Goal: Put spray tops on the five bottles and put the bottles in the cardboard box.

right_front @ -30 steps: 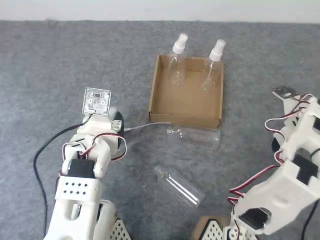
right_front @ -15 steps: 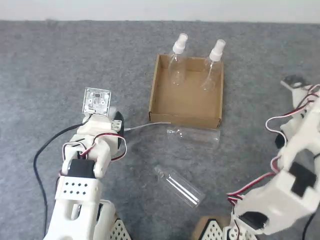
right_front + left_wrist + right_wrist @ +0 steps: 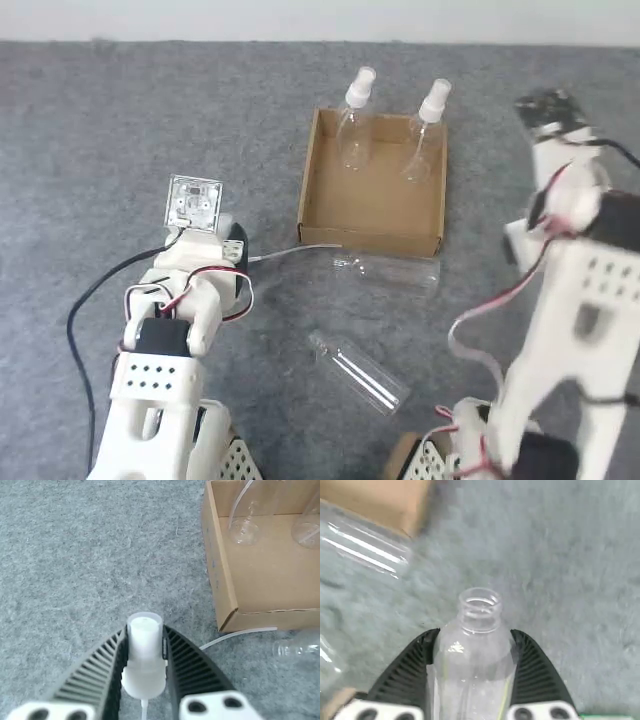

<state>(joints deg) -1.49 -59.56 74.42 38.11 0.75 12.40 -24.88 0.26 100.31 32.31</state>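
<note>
Left gripper clamped on a spray top, near the cardboard box; right gripper clamped round an open-necked bottle on the box's other side. Best to bring top and neck onto 1 axis, bottle steady, before seating and twisting

The light is soft and bright all over the grey carpet. Shadows are small and pale. One thin dark shadow lies inside the cardboard box by its left wall. The lying bottle has shiny white lines. At the right of the high view an arm looks smeared. The held bottle has a bright glint, and the carpet behind it is blurry.
</note>
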